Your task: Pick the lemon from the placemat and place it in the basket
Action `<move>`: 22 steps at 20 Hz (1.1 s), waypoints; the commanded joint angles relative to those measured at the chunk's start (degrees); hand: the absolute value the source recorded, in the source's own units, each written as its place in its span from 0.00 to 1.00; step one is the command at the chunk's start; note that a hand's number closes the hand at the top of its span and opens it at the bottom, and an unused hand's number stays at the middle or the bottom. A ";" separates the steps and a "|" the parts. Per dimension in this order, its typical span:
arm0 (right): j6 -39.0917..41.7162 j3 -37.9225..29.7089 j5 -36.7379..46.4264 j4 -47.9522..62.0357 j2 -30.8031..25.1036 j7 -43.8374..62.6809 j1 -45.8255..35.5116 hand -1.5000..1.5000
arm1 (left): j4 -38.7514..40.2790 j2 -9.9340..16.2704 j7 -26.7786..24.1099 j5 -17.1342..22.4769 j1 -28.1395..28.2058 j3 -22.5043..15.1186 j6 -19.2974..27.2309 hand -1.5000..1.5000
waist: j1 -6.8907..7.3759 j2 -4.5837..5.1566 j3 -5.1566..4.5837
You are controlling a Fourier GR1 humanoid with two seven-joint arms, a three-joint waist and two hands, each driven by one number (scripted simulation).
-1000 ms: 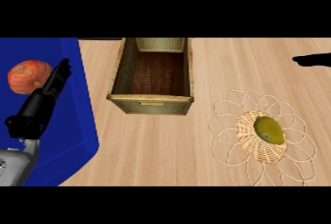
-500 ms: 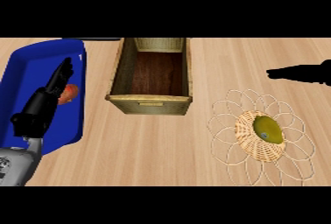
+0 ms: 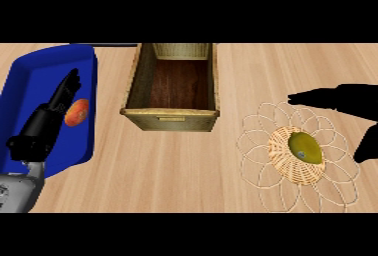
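**Light wood counter, wooden box as landmark**

Pale wood-grain counter [image 3: 177,170] fills the view, grain running front to back. Open wooden box [image 3: 173,85] sits top centre: tan walls, dark reddish-brown floor inside, small recessed handle slot on its near wall. The counter in front of the box is bare. Lighting is even and bright, with a soft shadow under the box's near edge. No walls, floor or windows visible.
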 commanded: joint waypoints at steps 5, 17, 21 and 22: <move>-3.40 1.82 7.78 9.46 5.74 -9.13 -0.85 0.00 | 3.08 -1.92 -1.77 -2.24 -0.90 2.45 -1.43 0.50 | -0.43 -0.07 -0.03; -9.14 -0.71 11.63 13.07 6.12 -17.05 3.64 0.00 | 3.59 -2.08 -0.96 -2.37 -1.11 7.14 -5.84 0.50 | -0.75 -0.12 -0.04; -7.66 -1.05 12.54 10.56 8.96 -13.50 4.52 0.00 | -2.00 -4.67 2.52 -5.37 0.94 5.40 -3.87 0.50 | -0.67 -0.24 -0.04; -7.21 -1.05 11.79 10.72 10.72 -12.22 3.79 0.00 | -2.01 -5.30 6.19 -5.07 -1.77 4.69 -4.13 0.50 | -0.72 -0.22 -0.03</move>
